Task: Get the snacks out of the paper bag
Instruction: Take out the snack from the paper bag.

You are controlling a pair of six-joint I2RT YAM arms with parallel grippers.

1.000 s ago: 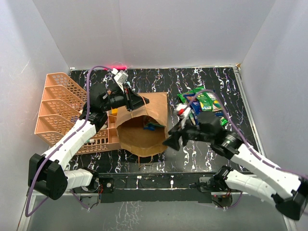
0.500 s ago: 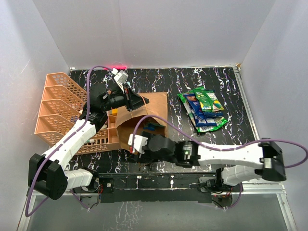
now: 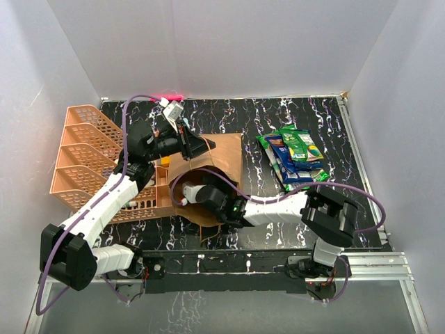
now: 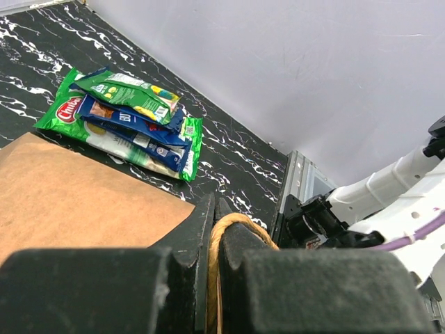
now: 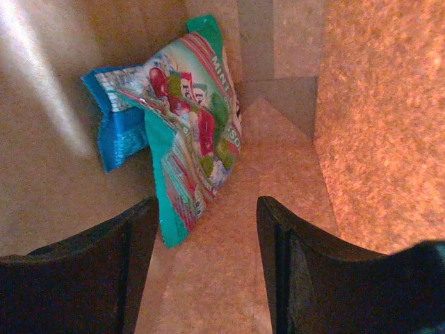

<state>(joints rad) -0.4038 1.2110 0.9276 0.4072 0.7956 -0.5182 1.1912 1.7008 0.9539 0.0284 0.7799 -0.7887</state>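
A black, white-veined table (image 3: 229,115) sits boxed in by plain white walls (image 3: 229,49). The paper bag (image 3: 224,154) lies on it, the left hand (image 4: 214,209) pinched shut on the bag's twisted handle (image 4: 233,226). Inside the bag the right hand (image 5: 205,216) hangs open just short of a teal packet (image 5: 198,139) and what may be a blue packet (image 5: 118,125); right of the bag, more snacks (image 3: 295,156) are piled.

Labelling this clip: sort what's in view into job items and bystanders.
Job: bag; packets inside; packets outside; left gripper pinching the handle; right gripper open in the bag.
Bystanders: orange tray.
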